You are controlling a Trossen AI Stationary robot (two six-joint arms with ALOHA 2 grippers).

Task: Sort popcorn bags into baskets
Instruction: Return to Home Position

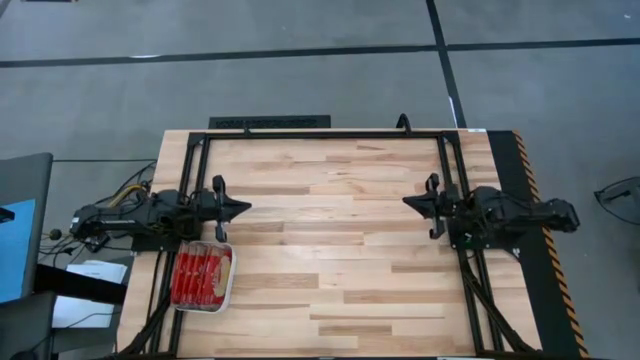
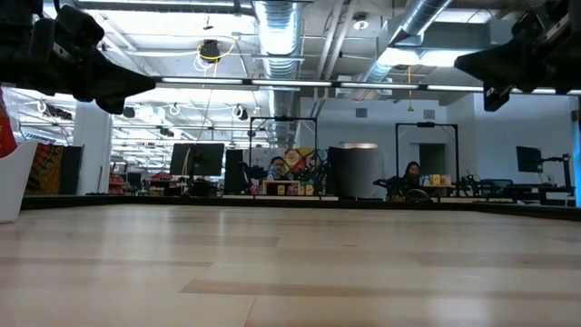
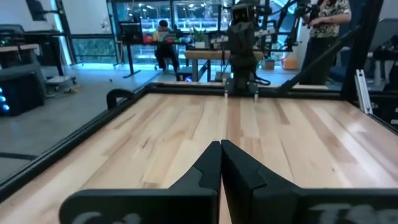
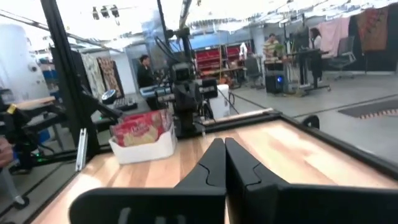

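Popcorn bags (image 1: 203,277): red packets with pale yellow pictures, packed side by side inside the white tray.
Tray (image 1: 233,282): shallow, with rounded corners, on the left side of the wooden table (image 1: 340,260), just beside the left arm.
Left gripper (image 1: 243,208): clenched on nothing, fingers pressed tip to tip; held above the table near the tray, pointing at the table's middle.
Right gripper (image 1: 408,201): likewise clenched and empty; above the table's right side, facing the left one, well apart from the tray.
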